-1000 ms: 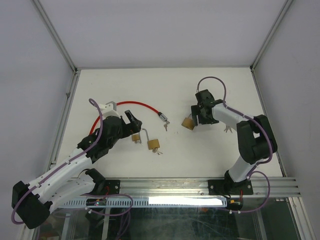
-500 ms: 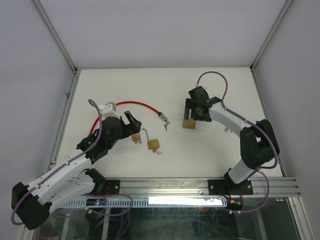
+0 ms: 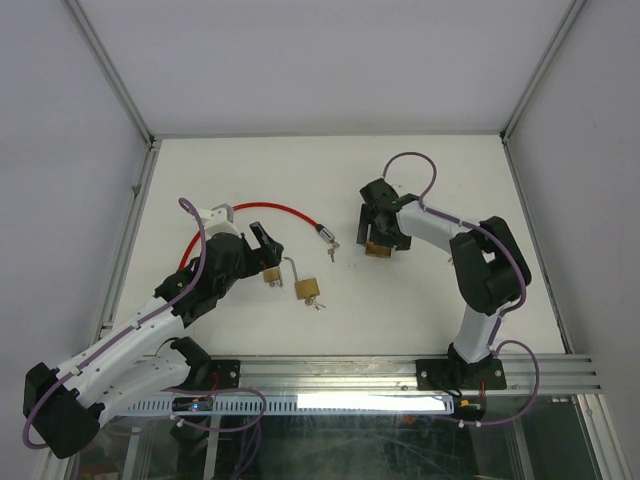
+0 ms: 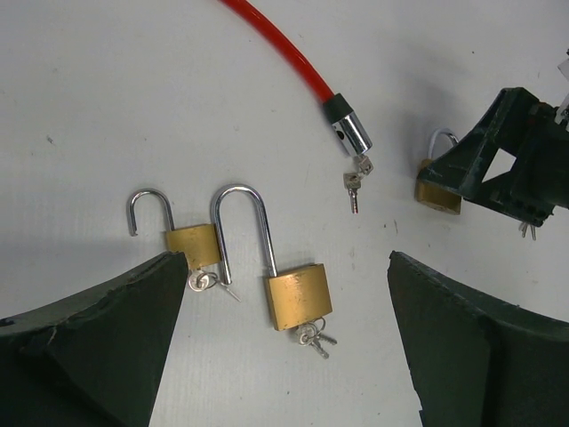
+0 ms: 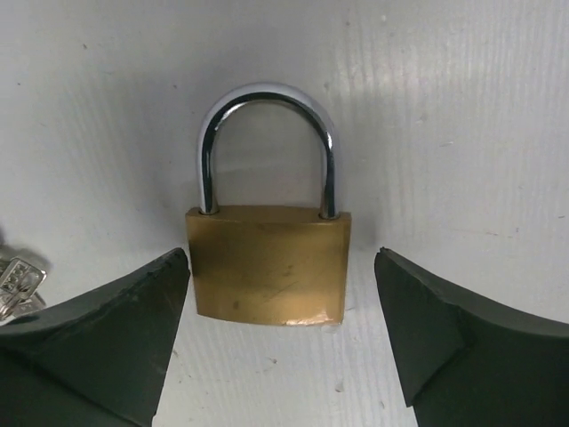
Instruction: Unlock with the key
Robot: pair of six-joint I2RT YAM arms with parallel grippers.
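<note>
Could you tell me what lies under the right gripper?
A brass padlock, shackle shut, lies flat on the table between its open fingers. Keys show partly at the edge; the keyhole is hidden.

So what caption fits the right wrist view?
Open right gripper straddles a shut brass padlock lying on the white table.

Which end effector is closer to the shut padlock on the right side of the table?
Right. The right end effector is directly over the shut padlock, open and straddling its body. The left end effector is well to the left, by the two open padlocks.
</note>
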